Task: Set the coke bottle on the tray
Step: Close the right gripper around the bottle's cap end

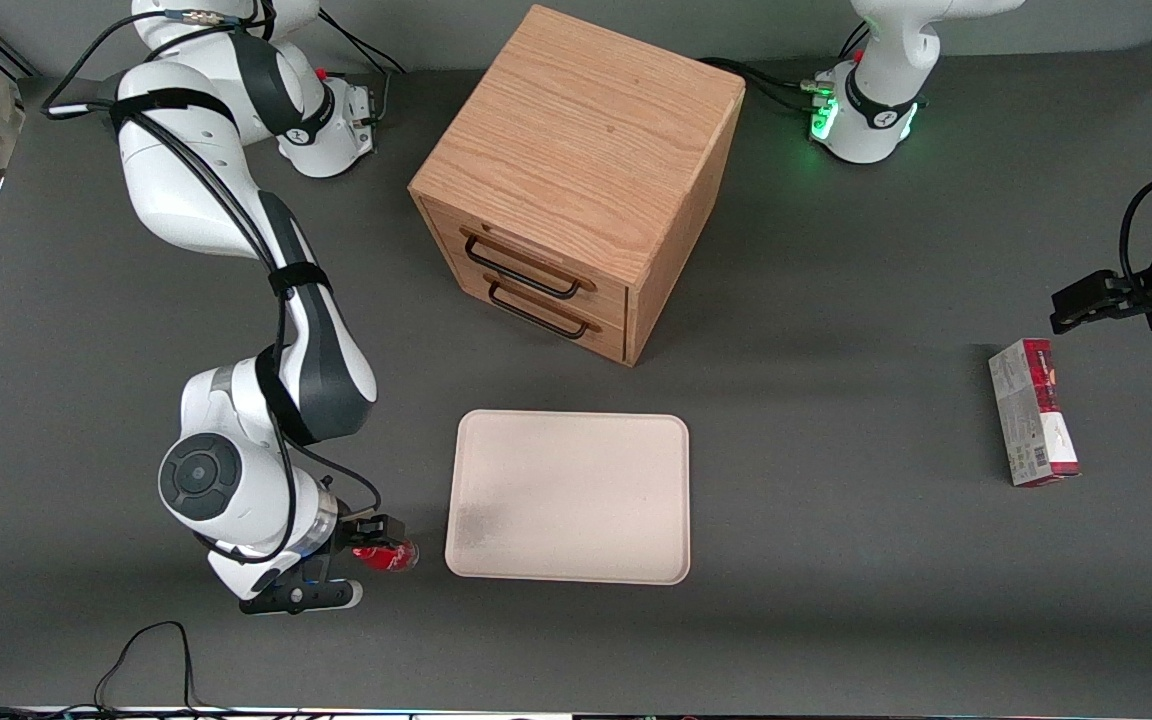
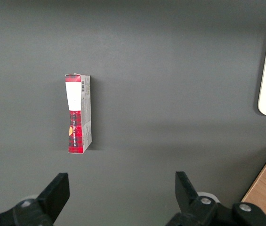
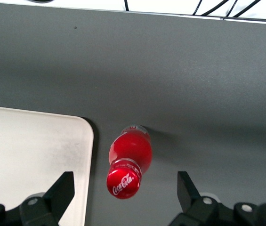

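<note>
Red-capped coke bottle point(image 3: 128, 162) stands on the grey table point(image 1: 836, 600), just beside the tray's near corner on the working arm's side, not touching it. Cream-beige tray point(image 1: 576, 490) lies in front of the wooden cabinet point(image 1: 576, 170). Gripper point(image 3: 123, 195) hovers over the bottle, fingers point(image 3: 62, 190) spread wide, holding nothing. From the tray in the front view, the red-and-grey carton point(image 1: 1033, 412) sits at about 3 o'clock, well apart.

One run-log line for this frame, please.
tool: open, above coke bottle | bottle: on table beside tray | tray: bare | placement: not yet done
</note>
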You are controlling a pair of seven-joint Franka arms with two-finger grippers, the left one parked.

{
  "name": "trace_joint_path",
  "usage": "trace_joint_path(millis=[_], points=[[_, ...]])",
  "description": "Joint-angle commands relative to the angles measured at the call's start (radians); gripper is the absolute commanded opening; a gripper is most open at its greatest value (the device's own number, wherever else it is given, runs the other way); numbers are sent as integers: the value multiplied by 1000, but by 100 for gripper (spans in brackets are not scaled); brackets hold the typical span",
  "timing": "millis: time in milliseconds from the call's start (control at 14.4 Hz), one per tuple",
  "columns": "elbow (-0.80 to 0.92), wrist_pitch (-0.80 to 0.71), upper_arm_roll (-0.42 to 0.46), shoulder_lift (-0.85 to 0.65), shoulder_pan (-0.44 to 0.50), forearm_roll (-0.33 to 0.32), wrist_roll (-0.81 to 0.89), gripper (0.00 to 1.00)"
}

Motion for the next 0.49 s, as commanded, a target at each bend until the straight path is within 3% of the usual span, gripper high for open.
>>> trace_joint_path(millis=[0,208,277,416], points=[[41,-7,5,24,-1,-17,12,92],[41,-4,7,26,-1,-15,12,83],[41,-4,7,26,2,-15,12,70],[40,-4,7,26,2,-15,15,25]])
